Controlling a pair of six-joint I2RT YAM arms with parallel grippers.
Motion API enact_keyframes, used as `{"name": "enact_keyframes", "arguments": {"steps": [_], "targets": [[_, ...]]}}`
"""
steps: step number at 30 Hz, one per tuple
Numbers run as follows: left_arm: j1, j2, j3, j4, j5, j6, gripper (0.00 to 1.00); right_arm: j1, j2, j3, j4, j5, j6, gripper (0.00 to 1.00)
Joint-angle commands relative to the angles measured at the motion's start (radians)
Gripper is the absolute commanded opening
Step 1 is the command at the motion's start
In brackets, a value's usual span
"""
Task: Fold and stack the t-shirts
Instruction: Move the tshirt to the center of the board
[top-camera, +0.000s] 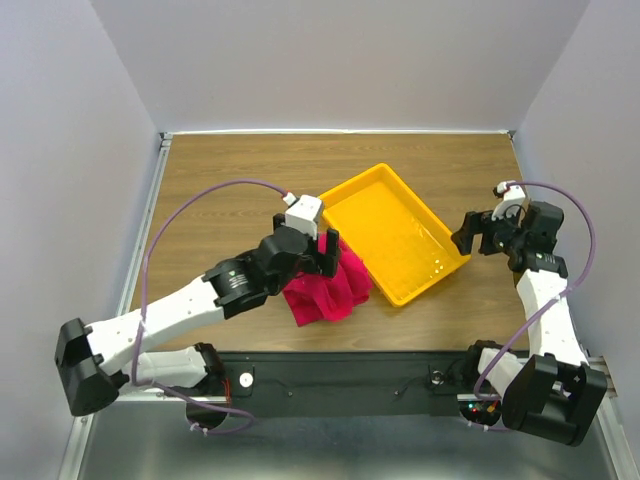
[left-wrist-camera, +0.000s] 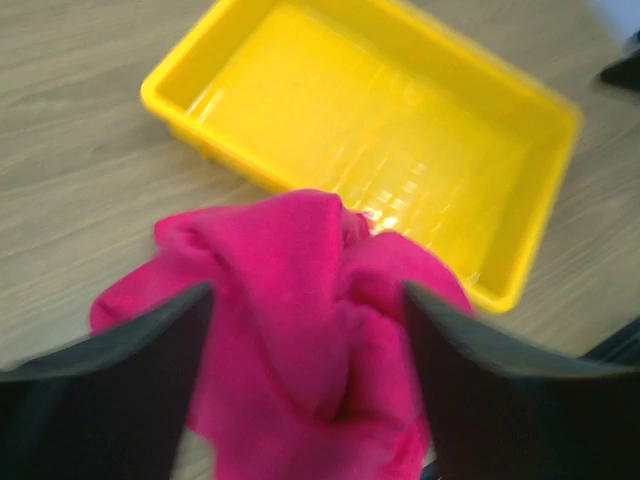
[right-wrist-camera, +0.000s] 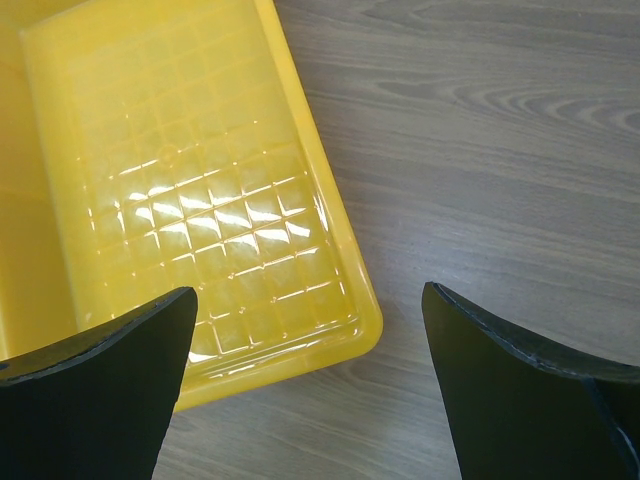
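Note:
The crimson-red t-shirt (top-camera: 325, 290) lies crumpled in a heap on the wooden table, just off the near-left corner of the yellow tray (top-camera: 341, 193). My left gripper (top-camera: 326, 254) is open well above the heap. In the left wrist view its jaws stand wide apart, and the bunched shirt (left-wrist-camera: 300, 330) shows in the gap, below my left gripper (left-wrist-camera: 308, 292). The neck label is not visible. My right gripper (top-camera: 468, 238) is open and empty, hovering at the tray's right side; in the right wrist view my right gripper (right-wrist-camera: 310, 305) spans the tray's corner (right-wrist-camera: 368, 325) and bare table.
The empty yellow tray (left-wrist-camera: 160, 92) sits diagonally at mid-table. Grey walls enclose the table on the left, back and right. Bare wood (top-camera: 220, 170) shows at the back left and along the right edge.

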Motion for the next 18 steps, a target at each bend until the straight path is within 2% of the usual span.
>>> {"name": "enact_keyframes", "arguments": {"steps": [1,6,9,10,11,12,13,15,17,18], "targets": [[0.0,0.001,0.008,-0.024,-0.068,-0.053,0.99,-0.01,-0.015,-0.012,0.046,0.006,-0.02,1.0],[0.015,-0.104,0.003,0.001,-0.133,-0.059,0.99,-0.01,-0.003,-0.012,0.047,-0.006,-0.02,1.0],[0.107,-0.114,0.031,0.056,-0.064,-0.025,0.99,-0.01,0.002,-0.014,0.047,-0.014,-0.022,1.0],[0.147,-0.071,0.045,0.064,0.032,-0.01,0.98,-0.01,0.004,-0.014,0.047,-0.014,-0.022,1.0],[0.26,-0.037,0.063,0.069,0.1,-0.01,0.98,-0.01,0.005,-0.014,0.047,-0.017,-0.022,1.0],[0.314,0.047,0.103,0.081,0.267,-0.004,0.97,-0.01,0.007,-0.014,0.047,-0.017,-0.022,1.0],[0.365,0.094,0.124,0.089,0.345,0.017,0.96,-0.01,0.005,-0.016,0.047,-0.015,-0.023,1.0],[0.445,0.264,0.225,0.075,0.492,0.07,0.95,-0.012,0.005,-0.017,0.046,-0.014,-0.022,1.0],[0.471,0.383,0.314,0.052,0.582,0.165,0.93,-0.012,0.001,-0.02,0.047,-0.023,-0.02,1.0],[0.482,0.439,0.412,0.016,0.609,0.191,0.9,-0.012,-0.001,-0.022,0.047,-0.026,-0.022,1.0]]}}
